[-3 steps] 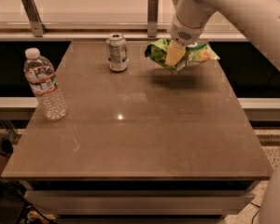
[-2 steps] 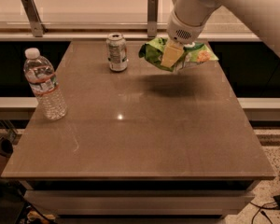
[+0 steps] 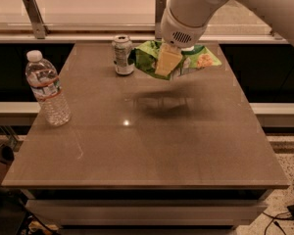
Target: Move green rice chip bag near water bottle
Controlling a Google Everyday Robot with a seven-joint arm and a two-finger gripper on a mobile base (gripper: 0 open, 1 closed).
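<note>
The green rice chip bag (image 3: 193, 60) is a crinkled light-green foil bag, held in the air above the table's far middle, just right of a silver can. My gripper (image 3: 167, 62) is shut on the bag's middle, coming down from the white arm at the top right. The bag casts a shadow on the table below it. The water bottle (image 3: 46, 89) stands upright near the table's left edge, well left of the bag. It is clear and ribbed with a white cap and a red band.
A silver drink can (image 3: 122, 55) stands upright at the far middle of the brown table (image 3: 152, 151), close to the bag's left end. A rail with metal posts (image 3: 34, 16) runs behind the table. Floor and cables show at right.
The gripper has carried the bag a little to the left, toward the can, and higher off the table. The bottle and can have not moved.
</note>
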